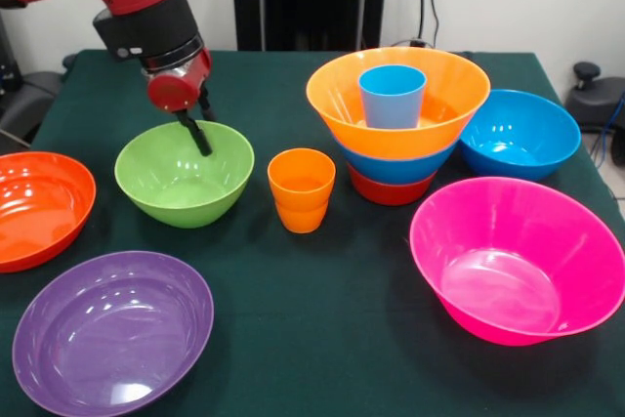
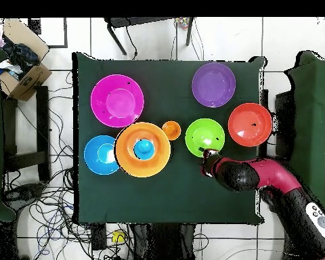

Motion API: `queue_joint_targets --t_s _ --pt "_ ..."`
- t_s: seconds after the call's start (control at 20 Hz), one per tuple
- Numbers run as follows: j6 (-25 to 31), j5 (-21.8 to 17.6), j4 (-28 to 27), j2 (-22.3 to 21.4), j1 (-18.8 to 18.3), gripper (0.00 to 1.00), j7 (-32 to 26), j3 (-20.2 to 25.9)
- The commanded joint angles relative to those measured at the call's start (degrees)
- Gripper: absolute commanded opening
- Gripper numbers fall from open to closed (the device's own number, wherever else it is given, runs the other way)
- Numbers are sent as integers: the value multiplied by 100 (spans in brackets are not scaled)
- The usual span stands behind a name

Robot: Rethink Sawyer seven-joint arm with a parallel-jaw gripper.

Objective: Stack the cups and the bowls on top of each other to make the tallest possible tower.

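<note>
The tower stands right of centre: a red-orange bowl at the bottom, a blue bowl, an orange bowl and a light blue cup upright inside it. The tower also shows in the overhead view. An orange cup stands alone, seemingly two nested. My gripper is open at the far rim of the lime green bowl, one finger down inside it, the other behind the rim. The bowl rests on the table.
Loose bowls lie around: blue, large pink, purple, red-orange. The table has a dark green cloth. A cardboard box and cables lie on the floor.
</note>
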Motion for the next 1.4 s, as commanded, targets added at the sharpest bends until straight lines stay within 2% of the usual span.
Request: queue_joint_targets --t_s 0.05,0.8,1.15,1.25,1.3,1.35,1.4 --pt "-251 -474 -361 261 299 100 -497 -501" --pt "-410 -643 -653 402 355 100 -384 -632" --pt "-371 -501 -710 333 340 100 -435 -558" --pt "-756 -662 -773 -6 747 100 1061 -970" --pt "-948 -742 -804 -175 950 0 1809 -1176" --pt "-1046 -638 -777 -153 885 0 1840 -1132" --pt "-1012 -365 -680 -24 686 0 1508 -949"
